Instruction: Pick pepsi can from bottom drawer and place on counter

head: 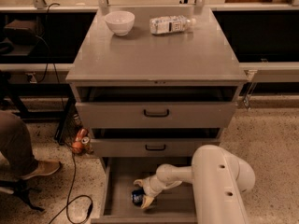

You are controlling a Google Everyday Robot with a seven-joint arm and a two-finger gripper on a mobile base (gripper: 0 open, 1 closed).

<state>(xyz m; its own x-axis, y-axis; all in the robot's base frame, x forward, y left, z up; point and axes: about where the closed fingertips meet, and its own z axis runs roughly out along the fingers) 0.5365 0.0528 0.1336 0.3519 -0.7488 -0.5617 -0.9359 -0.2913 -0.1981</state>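
The bottom drawer (pixel 117 190) of the grey cabinet is pulled open. The pepsi can (pixel 137 197), small and blue, lies on the drawer floor at the front left. My gripper (pixel 142 192) reaches into the drawer from the right on a white arm, and its pale fingers (pixel 147 201) stand on either side of the can. The counter (pixel 154 55) is the flat grey top of the cabinet, far above the gripper.
A white bowl (pixel 119 22) and a clear water bottle (pixel 170 24) lie at the back of the counter. The two upper drawers (pixel 155 113) stand slightly open. Orange cans (pixel 79 141) and cables lie on the floor at left, near a person's leg (pixel 18 148).
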